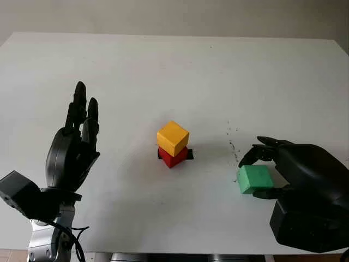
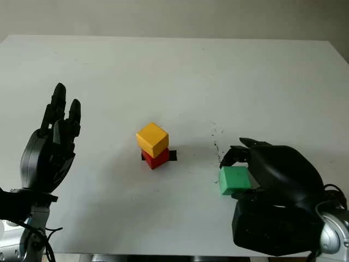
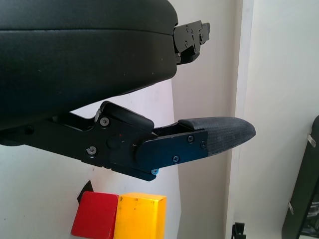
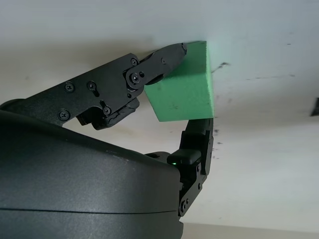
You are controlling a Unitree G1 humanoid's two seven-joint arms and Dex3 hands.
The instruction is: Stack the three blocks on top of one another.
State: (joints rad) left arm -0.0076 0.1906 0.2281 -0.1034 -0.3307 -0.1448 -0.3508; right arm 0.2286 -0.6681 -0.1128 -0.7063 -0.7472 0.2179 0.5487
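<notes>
At lower left, the left hand [image 1: 73, 153] hovers open over the white surface [image 1: 174, 71], holding nothing. At centre, the yellow block [image 1: 173, 138] sits on the red block [image 1: 173, 156]. At lower right, the right hand [image 1: 297, 180] has its fingers [image 4: 164, 57] clamped on the green block [image 1: 254, 178]; the stack lies up and left of it, nearer this hand's load.

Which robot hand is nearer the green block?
Right. The right robot hand grips the green block; the left robot hand, open, is across the table beyond the yellow-on-red stack.
</notes>
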